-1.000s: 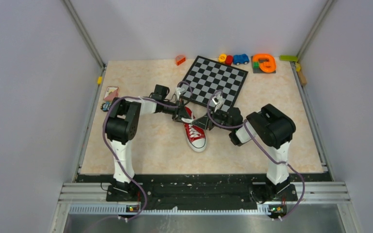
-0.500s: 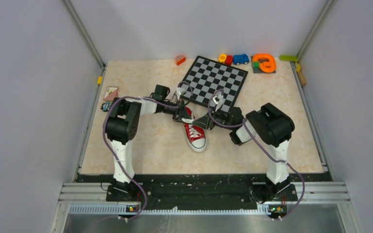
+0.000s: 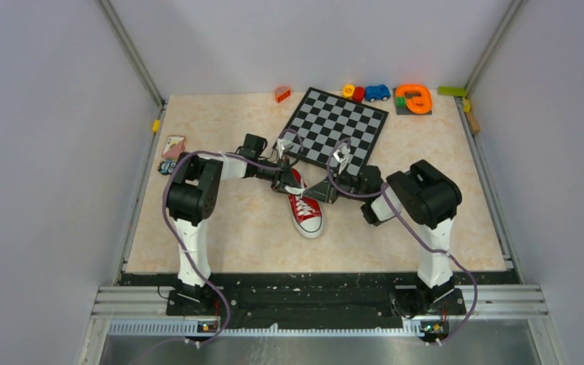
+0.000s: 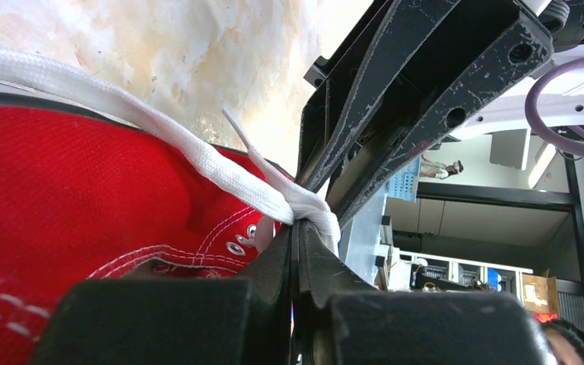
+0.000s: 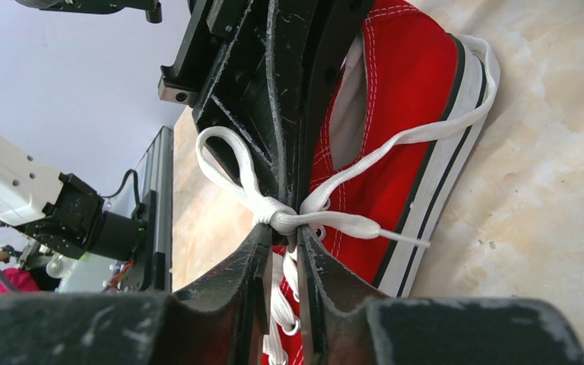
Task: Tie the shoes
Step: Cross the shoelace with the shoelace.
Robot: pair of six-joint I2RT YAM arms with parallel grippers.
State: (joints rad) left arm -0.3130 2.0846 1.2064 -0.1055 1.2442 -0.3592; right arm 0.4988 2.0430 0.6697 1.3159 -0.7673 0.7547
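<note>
Since a second ago: the right arm's wrist and elbow have edged slightly away from the arm bases; the red sneaker [image 3: 305, 209] has not shifted. It lies mid-tabletop [image 3: 236, 228], toe cap toward the arm bases, heel just short of the chessboard [image 3: 338, 125] corner. Both grippers meet tip to tip over the heel end of the lacing. Left gripper [image 4: 298, 228]: jaws fully closed, pinching a white strand of the laces [image 5: 289, 220] at the very tips. Right gripper [image 5: 283, 232]: jaws nearly together, clamped on the laces at the knot. One loop stands out beside the knot; a free end trails across the white sole edge.
</note>
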